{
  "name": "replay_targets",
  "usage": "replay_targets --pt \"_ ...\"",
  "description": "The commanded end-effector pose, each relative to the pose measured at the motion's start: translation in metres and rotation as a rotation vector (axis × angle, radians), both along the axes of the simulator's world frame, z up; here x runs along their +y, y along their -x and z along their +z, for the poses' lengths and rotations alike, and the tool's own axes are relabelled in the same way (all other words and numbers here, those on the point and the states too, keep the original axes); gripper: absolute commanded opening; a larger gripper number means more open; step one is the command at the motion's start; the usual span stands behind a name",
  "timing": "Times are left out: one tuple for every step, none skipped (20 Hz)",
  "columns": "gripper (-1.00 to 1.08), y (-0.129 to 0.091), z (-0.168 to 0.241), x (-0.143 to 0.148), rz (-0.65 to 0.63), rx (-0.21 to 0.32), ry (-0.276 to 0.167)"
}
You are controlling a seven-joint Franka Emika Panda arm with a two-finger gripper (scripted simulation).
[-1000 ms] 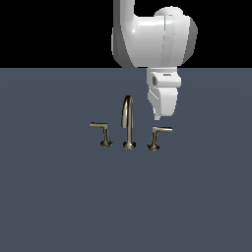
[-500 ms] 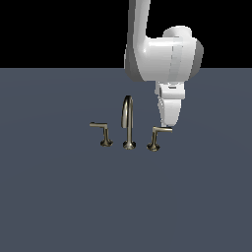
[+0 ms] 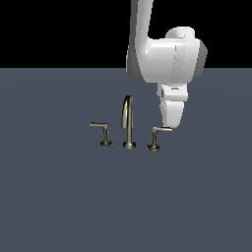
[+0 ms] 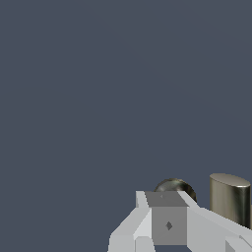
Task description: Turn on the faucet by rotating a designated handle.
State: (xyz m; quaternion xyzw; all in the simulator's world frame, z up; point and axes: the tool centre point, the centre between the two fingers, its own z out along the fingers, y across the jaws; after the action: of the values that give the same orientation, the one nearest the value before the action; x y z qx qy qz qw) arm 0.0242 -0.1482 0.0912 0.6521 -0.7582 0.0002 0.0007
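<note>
The brass-grey faucet point(image 3: 128, 123) stands on the dark floor with its tall arched spout in the middle. The handle point(image 3: 155, 139) is on the exterior view's right, and its thin lever juts right. My gripper point(image 3: 172, 125) hangs pointing down just above and behind the lever's outer tip, very close to it or touching. Its fingers look pressed together and hold nothing. In the wrist view the gripper point(image 4: 167, 224) fills the lower edge, with a round brass part point(image 4: 173, 186) behind it and a brass post point(image 4: 230, 197) beside it.
The mirror-image handle point(image 3: 104, 134), with its lever jutting left, stands on the far side of the spout. The flat dark grey floor point(image 3: 59, 197) spreads all around the faucet set.
The arm has swung toward the exterior view's right and come down, bringing the gripper from above the handle to the tip of its lever. The faucet parts have not visibly moved.
</note>
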Motion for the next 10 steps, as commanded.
replay_targets --pt "-1.0 0.008 0.0 -0.003 -0.002 0.0 0.0" --pt "-1.0 0.011 0.0 -0.005 -0.002 0.0 0.0" --pt "-1.0 0.015 0.0 -0.006 -0.002 0.0 0.0" --pt "-1.0 0.018 0.0 -0.007 -0.003 0.0 -0.001" --pt "-1.0 0.022 0.0 -0.008 -0.004 0.0 -0.001" --pt "-1.0 0.025 0.0 -0.009 -0.004 0.0 -0.001" --pt "-1.0 0.028 0.0 -0.011 -0.004 -0.001 -0.001" --pt "-1.0 0.028 0.0 -0.011 -0.004 -0.001 -0.001" --pt "-1.0 0.019 0.0 -0.006 0.004 -0.011 -0.001" --pt "-1.0 0.023 0.0 -0.005 0.003 -0.01 -0.001"
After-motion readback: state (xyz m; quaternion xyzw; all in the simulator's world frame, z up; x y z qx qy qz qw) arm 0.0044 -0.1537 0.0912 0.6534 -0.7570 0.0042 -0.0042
